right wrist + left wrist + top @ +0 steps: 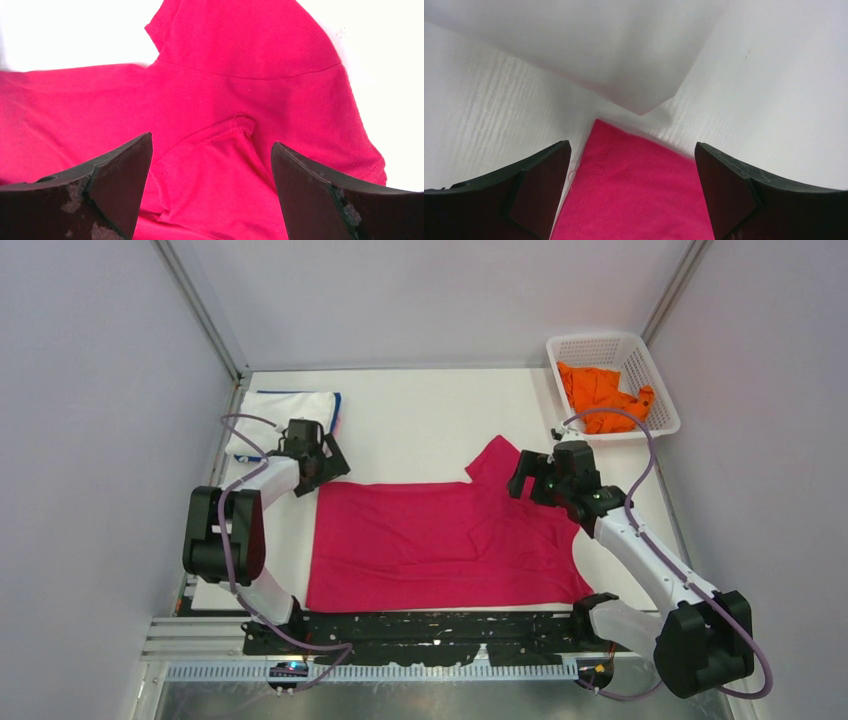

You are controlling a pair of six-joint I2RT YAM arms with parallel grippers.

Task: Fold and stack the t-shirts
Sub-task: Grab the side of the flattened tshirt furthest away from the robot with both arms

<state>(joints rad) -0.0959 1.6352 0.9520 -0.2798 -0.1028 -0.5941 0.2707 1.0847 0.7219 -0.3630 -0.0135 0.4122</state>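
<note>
The left gripper [631, 150] and right gripper [211, 145], jaws open and empty, hover over the far corners of the flat magenta-pink cloth t-shirt [440, 540].

A magenta-pink t-shirt [440, 545] lies spread flat across the middle of the white table [420, 420]. It is turned sideways, with its straight stitched hem at the left and one short sleeve [495, 458] pointing toward the far side at the right. A long shallow wrinkle crosses the near part of the left half, and shallow wrinkles cross the right half. An orange t-shirt [598, 390] sits crumpled in a white basket [600, 343] at the far right corner. A folded white t-shirt [285, 408] lies at the far left, with a blue folded edge [337, 412] showing along its right side.
</note>
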